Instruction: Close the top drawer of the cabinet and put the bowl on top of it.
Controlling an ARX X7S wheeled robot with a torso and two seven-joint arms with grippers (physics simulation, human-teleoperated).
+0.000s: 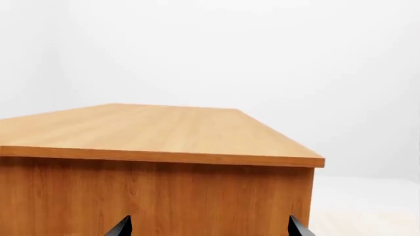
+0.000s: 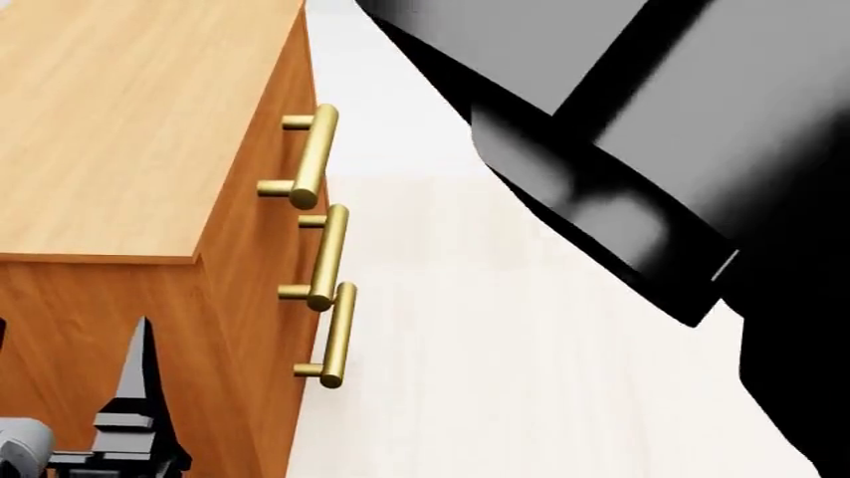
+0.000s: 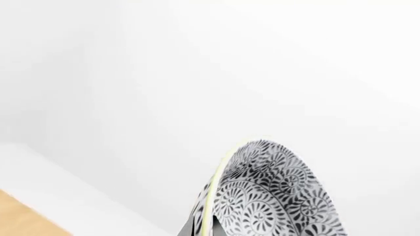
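Head view looks steeply down the front of the cabinet [image 2: 119,129]: its three brass handles stand in one line and the top drawer [image 2: 295,149] reads as flush with the two below, so closing looks done and placing the bowl is, I judge, the step in hand.

Right wrist view shows the bowl [image 3: 269,196] lifted against the white backdrop, tipped well off level, with the right gripper [image 3: 196,227] clamped on its rim — one finger [image 3: 187,228] shows at the frame's edge. Only a sliver of wood is in that view, so the bowl seems not yet over the flat top.

To do it well: carry the bowl well in from the cabinet's edges, level it, lower until the base sits flat, and only then release — let go while it is tilted and it may roll off.

The left gripper [image 1: 208,228] hangs just before the cabinet's side, spread wide and empty.

No contents show in the bowl; the drawer's inside is hidden.
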